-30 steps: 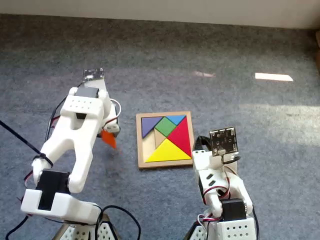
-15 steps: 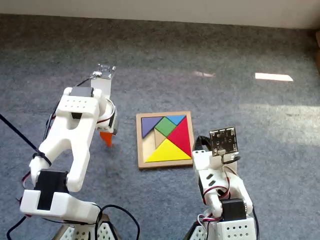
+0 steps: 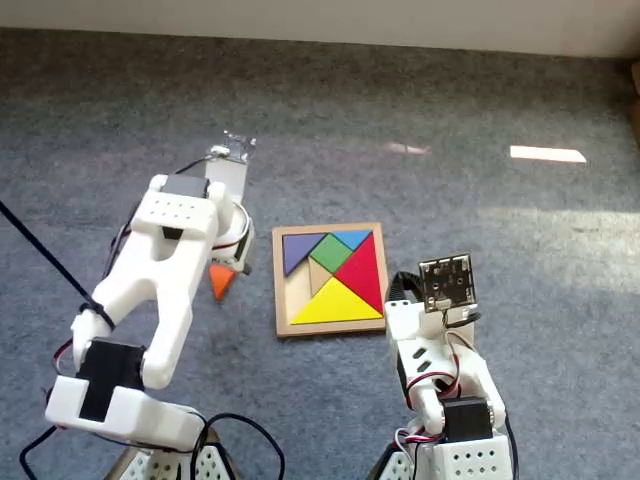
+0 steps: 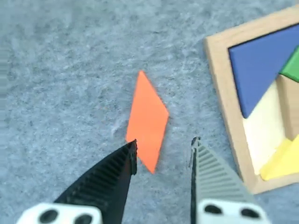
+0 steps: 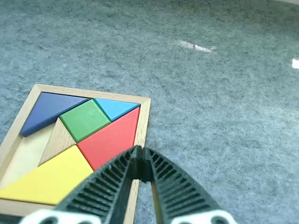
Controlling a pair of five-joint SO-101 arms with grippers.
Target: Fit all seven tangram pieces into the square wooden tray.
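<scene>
The square wooden tray lies mid-table and holds a dark blue triangle, a green square, a light blue triangle, a red triangle, a yellow triangle and a plain wood triangle. A pale slot along its left side is bare. The orange parallelogram lies flat on the carpet just left of the tray. My left gripper hangs open over it, with the piece's near corner beside one fingertip. My right gripper is shut on nothing, above the tray's near right edge.
Grey carpet covers the whole table. The left arm stands over the carpet left of the tray, and the right arm rises at the tray's near right corner. A bright light patch lies far right.
The left arm's wrist has swung right, towards the tray, staying over the orange piece. The orange piece has barely shifted. The right arm has kept still.
</scene>
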